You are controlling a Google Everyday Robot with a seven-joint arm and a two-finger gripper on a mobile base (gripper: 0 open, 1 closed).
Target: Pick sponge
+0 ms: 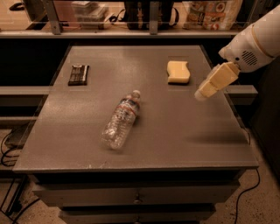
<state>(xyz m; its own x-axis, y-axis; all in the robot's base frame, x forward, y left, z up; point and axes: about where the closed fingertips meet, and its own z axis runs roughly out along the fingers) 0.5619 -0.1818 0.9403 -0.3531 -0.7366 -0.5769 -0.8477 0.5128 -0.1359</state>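
Observation:
The sponge (178, 71) is a small pale yellow foam block with wavy sides, lying flat on the grey table (183, 127) toward the back right. My gripper (202, 94) hangs from the white arm (256, 41) at the right, above the table. It is to the right of the sponge and a little nearer the front, apart from it and not touching it. Nothing shows in it.
A clear water bottle (122, 120) lies on its side near the table's middle. A flat dark rectangular bar (78, 74) lies at the back left. A shelf with clutter (148, 13) runs behind the table. Cables lie on the floor at left.

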